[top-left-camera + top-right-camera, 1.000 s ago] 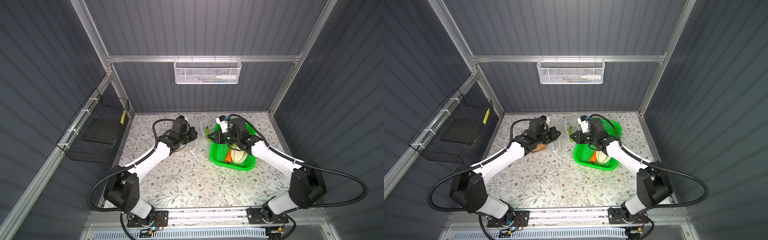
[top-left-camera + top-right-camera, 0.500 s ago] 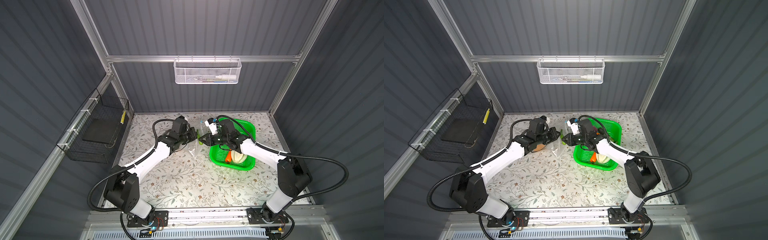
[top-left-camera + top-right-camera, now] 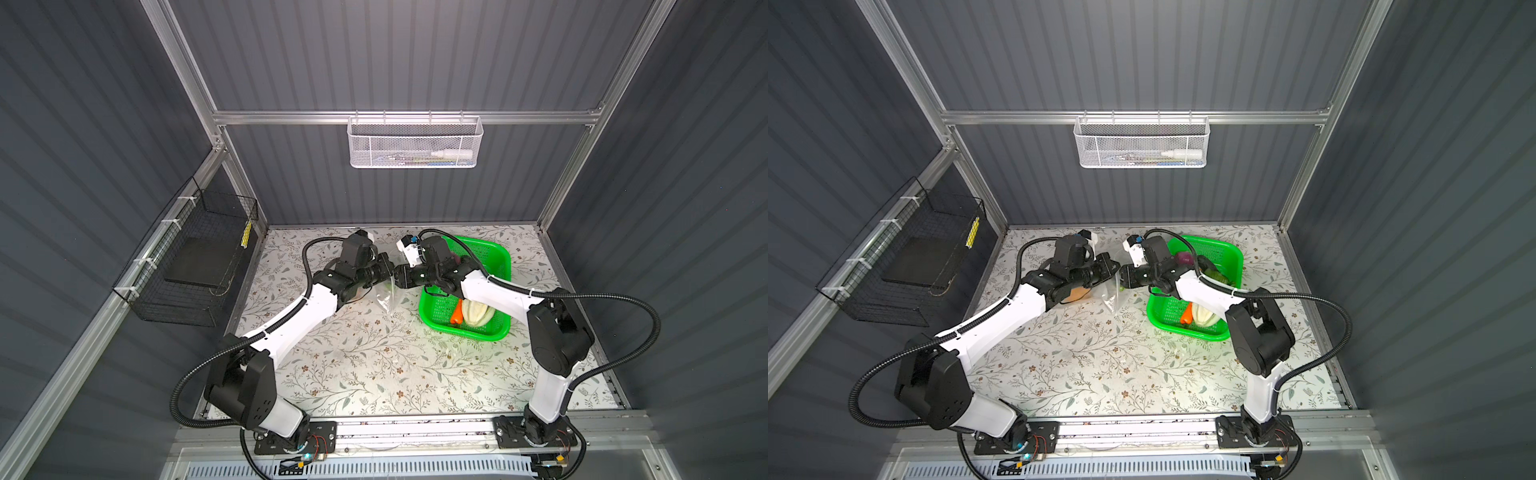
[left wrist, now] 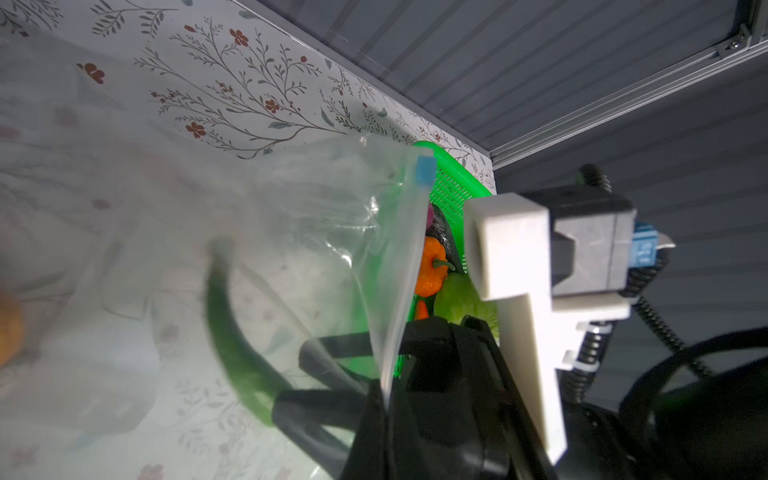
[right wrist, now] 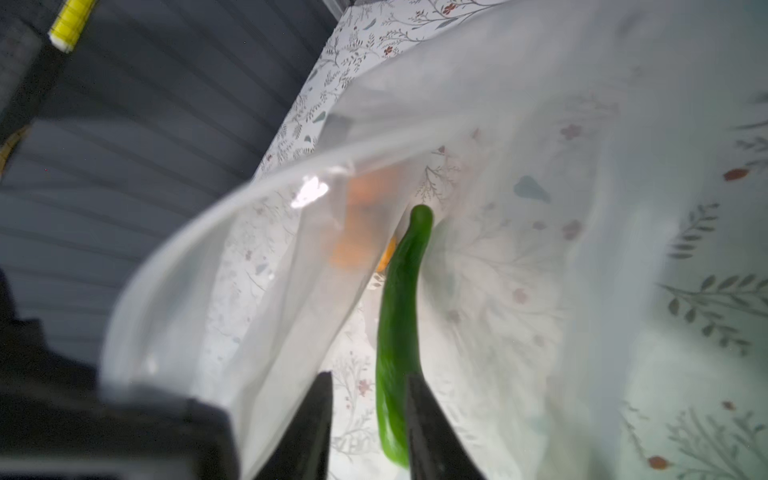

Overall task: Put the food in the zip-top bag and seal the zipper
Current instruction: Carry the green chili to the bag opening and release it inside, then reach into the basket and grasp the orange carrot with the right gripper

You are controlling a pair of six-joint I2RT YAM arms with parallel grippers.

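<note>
We see the right gripper (image 5: 368,376) reaching into the mouth of the zip-top bag (image 4: 291,199). Its fingers are spread slightly wider than the long green vegetable (image 5: 399,316) between them, which touches one finger and stands clear of the other. The vegetable's long axis runs straight out from the fingers, its curved tip pointing deeper into the bag toward a blurred orange lump (image 5: 361,224). The left gripper (image 3: 384,266) is pressed together on the bag's zipper edge, holding the mouth up beside the green basket (image 3: 490,266).
</note>
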